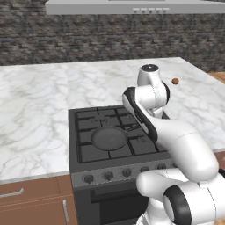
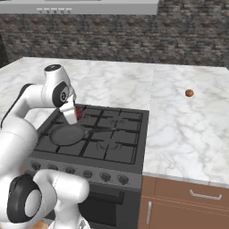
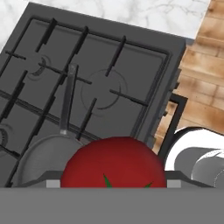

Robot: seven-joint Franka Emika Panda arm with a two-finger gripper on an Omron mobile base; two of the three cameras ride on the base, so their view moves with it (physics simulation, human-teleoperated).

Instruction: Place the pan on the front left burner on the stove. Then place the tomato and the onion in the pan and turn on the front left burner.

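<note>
The dark pan (image 1: 109, 137) (image 2: 67, 134) (image 3: 46, 159) sits on the front left burner (image 1: 86, 152) of the stove (image 2: 134, 147), its thin handle (image 2: 100, 129) pointing right. My gripper (image 2: 74, 115) hangs high above the stove, to the right of the pan, shut on the red tomato (image 2: 79, 113) (image 3: 113, 162). In the hand view the tomato sits close between the fingers and hides part of the pan. The small brown onion (image 1: 175, 81) (image 2: 189, 93) lies alone on the marble counter far to the right of the stove.
A row of round knobs (image 1: 107, 176) (image 2: 87, 173) runs along the stove front above the oven door. Marble counter (image 1: 30, 110) flanks the stove on both sides, with a stone wall and range hood (image 1: 132, 6) behind. Wood floor (image 3: 205, 78) lies below.
</note>
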